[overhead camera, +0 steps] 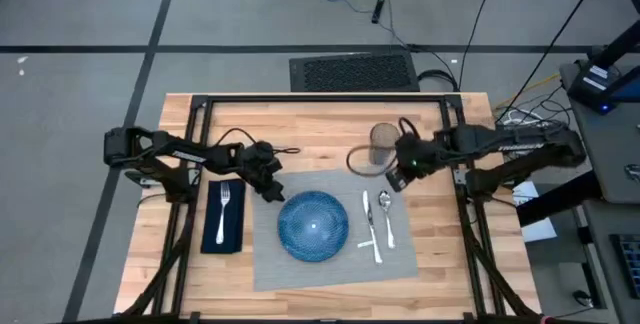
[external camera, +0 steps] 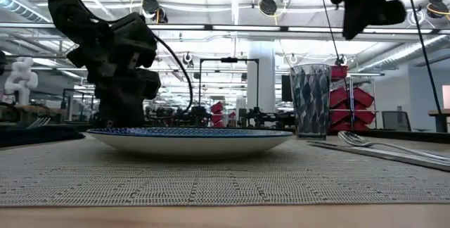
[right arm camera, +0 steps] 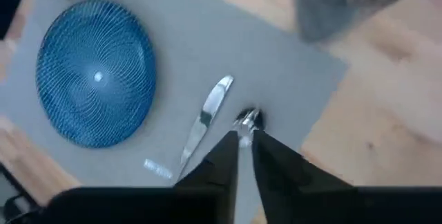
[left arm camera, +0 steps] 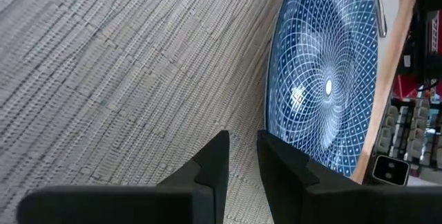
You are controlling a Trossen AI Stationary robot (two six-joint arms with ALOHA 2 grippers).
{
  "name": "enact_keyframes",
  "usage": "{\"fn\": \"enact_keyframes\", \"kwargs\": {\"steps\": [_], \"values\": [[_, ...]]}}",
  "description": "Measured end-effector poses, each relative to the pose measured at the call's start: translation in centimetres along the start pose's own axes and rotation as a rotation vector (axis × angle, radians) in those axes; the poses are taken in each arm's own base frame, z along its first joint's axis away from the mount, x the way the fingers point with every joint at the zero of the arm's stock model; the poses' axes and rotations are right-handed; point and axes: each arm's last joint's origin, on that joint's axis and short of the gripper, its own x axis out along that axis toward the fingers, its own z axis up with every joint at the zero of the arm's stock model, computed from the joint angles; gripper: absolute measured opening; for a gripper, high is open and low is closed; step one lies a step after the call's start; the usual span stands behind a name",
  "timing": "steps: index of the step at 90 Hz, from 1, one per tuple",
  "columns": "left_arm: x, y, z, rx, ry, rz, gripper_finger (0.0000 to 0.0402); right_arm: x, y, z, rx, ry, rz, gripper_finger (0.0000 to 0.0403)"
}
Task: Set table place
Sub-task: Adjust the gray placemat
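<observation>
The light-grey placemat [overhead camera: 300,272] lies flat on the wooden table [overhead camera: 450,264]. On it rest a blue patterned plate [overhead camera: 313,226], a knife [overhead camera: 371,226] and a spoon [overhead camera: 387,219]. A clear glass [overhead camera: 384,147] stands at the mat's far right corner. My left gripper [overhead camera: 272,192] sits low over the mat beside the plate's far left rim, its fingers [left arm camera: 214,156] close together with nothing between them. My right gripper [overhead camera: 398,180] hangs well above the spoon's bowl [right arm camera: 247,119], near the glass, shut and empty.
A dark navy napkin [overhead camera: 225,216] with a fork [overhead camera: 226,204] on it lies left of the placemat. Black frame rails [overhead camera: 320,99] run along the table's far side and beside both arms. Bare wood shows near the front edge.
</observation>
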Motion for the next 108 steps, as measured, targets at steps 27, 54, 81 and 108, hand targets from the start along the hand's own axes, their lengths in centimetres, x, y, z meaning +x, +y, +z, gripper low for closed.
{"fn": "enact_keyframes", "kwargs": {"steps": [27,54,81,108], "values": [[0.0,0.2,0.0,0.028,-0.029,0.049,0.0060,3.2,0.7,-5.2,0.066,0.096,0.008,0.0001],[-0.4,0.9,0.5,0.062,-0.079,0.118,0.0060,7.4,0.4,-9.7,0.196,0.140,0.116,0.0000],[-0.8,1.5,1.0,0.064,-0.110,0.140,0.0060,8.9,-1.0,-12.4,0.266,0.180,0.071,0.0000],[-1.0,0.9,1.3,0.113,-0.079,0.130,0.0060,10.7,-0.8,-13.2,0.244,0.185,0.001,0.0000]]}}
